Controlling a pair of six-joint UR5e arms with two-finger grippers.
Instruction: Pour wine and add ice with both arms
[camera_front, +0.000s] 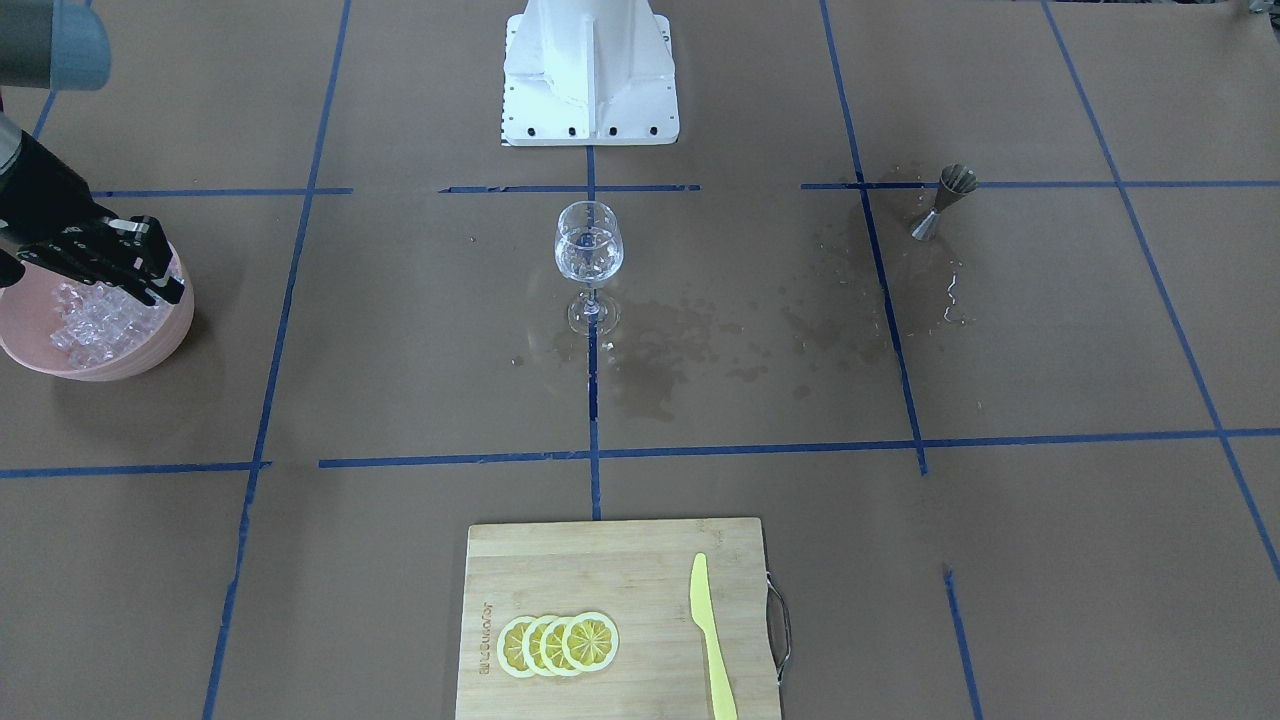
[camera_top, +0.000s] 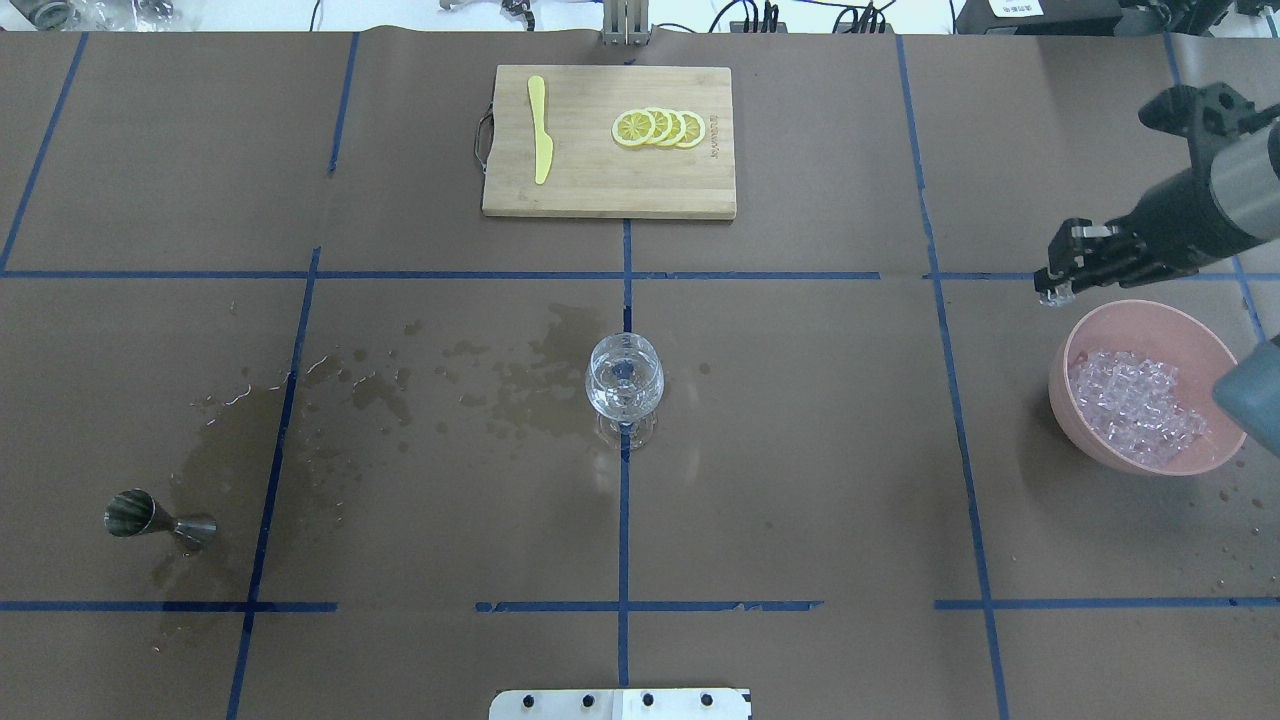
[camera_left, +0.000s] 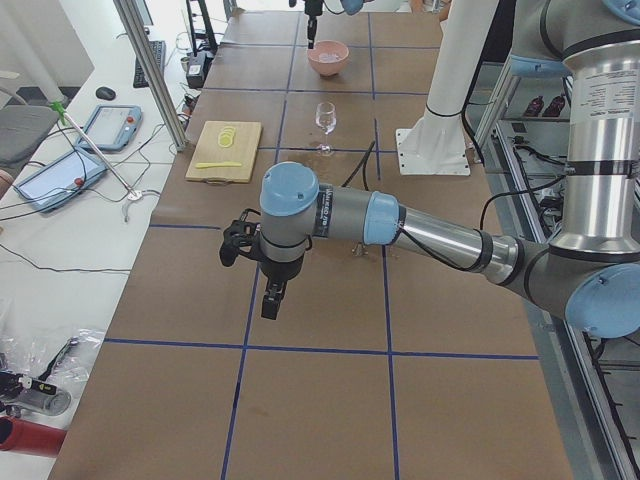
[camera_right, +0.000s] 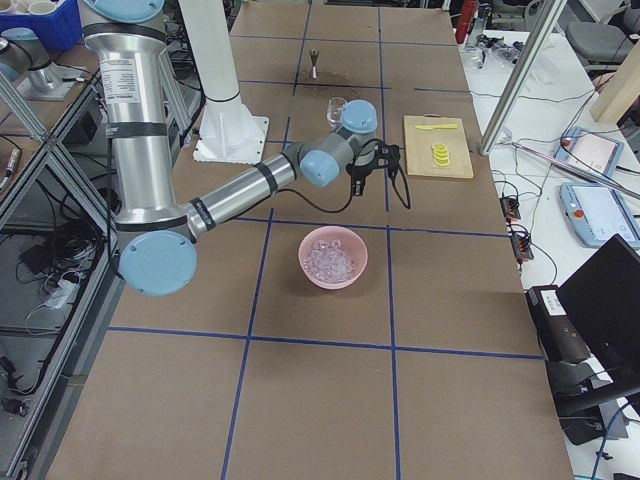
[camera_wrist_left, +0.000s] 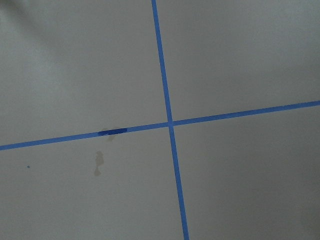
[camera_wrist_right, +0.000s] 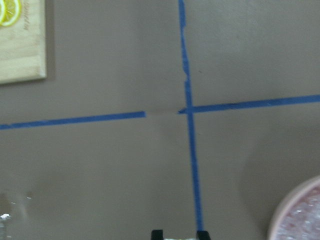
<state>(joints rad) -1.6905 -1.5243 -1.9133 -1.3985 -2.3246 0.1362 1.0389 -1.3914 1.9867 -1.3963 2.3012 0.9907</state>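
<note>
The wine glass (camera_top: 623, 385) stands at the table's middle with a little clear wine in it; it also shows in the front view (camera_front: 588, 250). A pink bowl (camera_top: 1100, 320) at the right holds many ice cubes (camera_top: 1135, 405). My right gripper (camera_top: 1052, 290) hangs raised just beyond the bowl's far-left rim, shut on a small clear ice cube (camera_top: 1048, 297). In the right wrist view its fingertips (camera_wrist_right: 201, 233) pinch a whitish piece. The front view shows the gripper (camera_front: 165, 285) over the bowl (camera_front: 170, 340). My left gripper (camera_left: 270, 305) shows only in the exterior left view; I cannot tell its state.
A steel jigger (camera_top: 150, 517) stands upright at the near left among wet stains (camera_top: 520, 385). A wooden cutting board (camera_top: 600, 190) at the far middle carries lemon slices (camera_top: 660, 128) and a yellow knife (camera_top: 540, 140). Blue tape lines cross the brown table.
</note>
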